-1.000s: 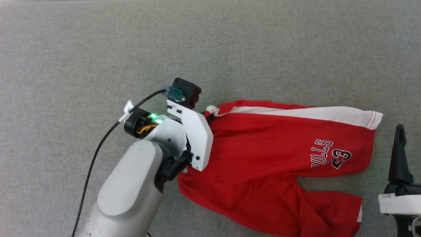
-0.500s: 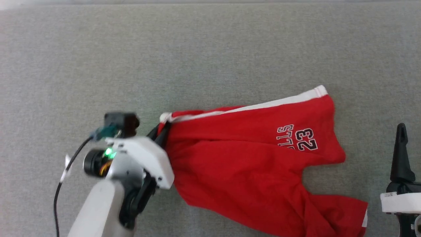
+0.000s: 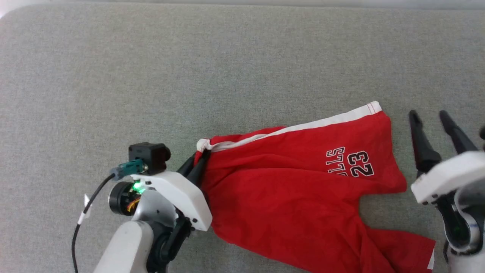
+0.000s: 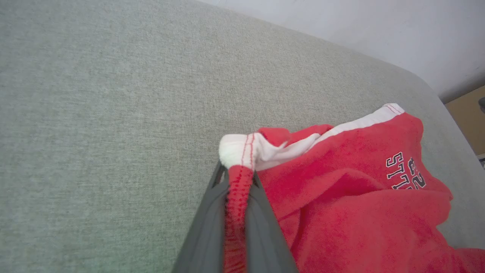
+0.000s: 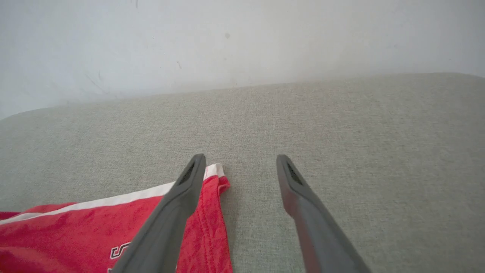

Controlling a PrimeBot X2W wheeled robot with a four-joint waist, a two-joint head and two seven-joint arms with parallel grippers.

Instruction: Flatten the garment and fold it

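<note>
The red shorts lie rumpled on the grey cushion, white side stripe along the far edge and the "23" print near the right leg hem. My left gripper is shut on the waistband's far left corner; the left wrist view shows red hem pinched between the two dark fingers, white stripe end bunched above them. My right gripper stands open just right of the printed leg's hem. In the right wrist view its left finger overlaps the hem corner and the right finger is over bare cushion.
The grey fabric surface stretches wide on the far and left sides. Its rounded far edge meets a pale wall. A black cable trails from my left wrist. The second leg is crumpled at the near right.
The left gripper dragged the waistband corner leftward, then eased back slightly right; the shorts shifted and stretched with it. The right gripper has moved further into view, open, beside the printed leg.
</note>
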